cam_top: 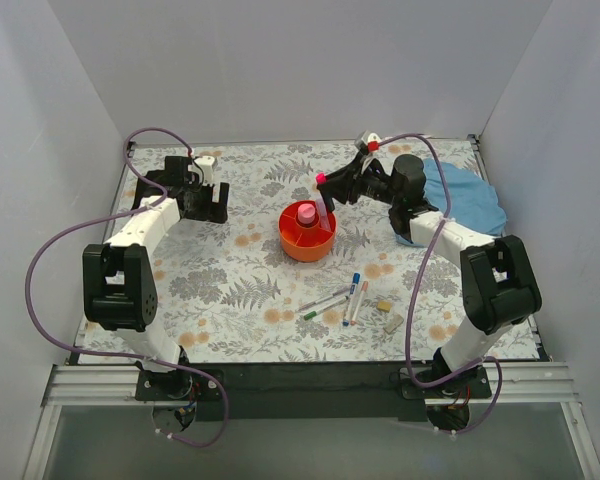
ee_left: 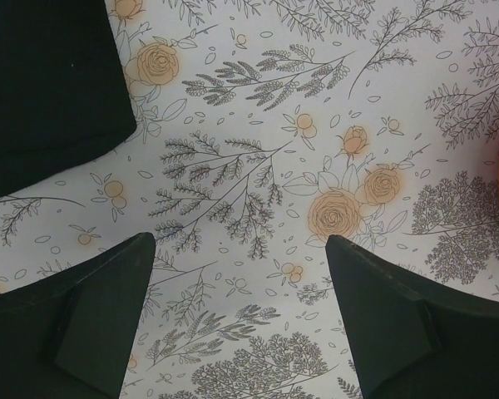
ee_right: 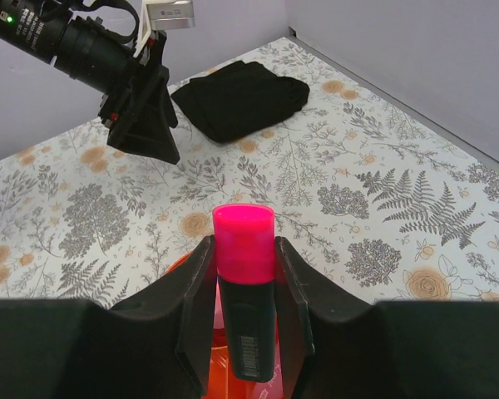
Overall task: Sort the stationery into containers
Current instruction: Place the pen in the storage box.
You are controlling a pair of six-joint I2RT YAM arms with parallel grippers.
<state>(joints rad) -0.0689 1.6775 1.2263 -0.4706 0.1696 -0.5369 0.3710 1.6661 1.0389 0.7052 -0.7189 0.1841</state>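
R gripper (ee_right: 243, 278) jaws clamped on pink highlighter (ee_right: 244, 237) over orange tray (cam_top: 288, 243); L gripper (ee_left: 237, 243) jaws wide, empty.

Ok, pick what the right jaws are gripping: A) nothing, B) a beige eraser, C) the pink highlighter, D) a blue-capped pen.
C: in the right wrist view the right jaws are closed on the pink highlighter, its pink cap sticking up between them.

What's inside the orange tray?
A pink bottle stands in the middle of the orange tray. The right gripper holds a pink highlighter at its rim. A pale pink see-through item also leans inside, but bottle and highlighter cover some sections.
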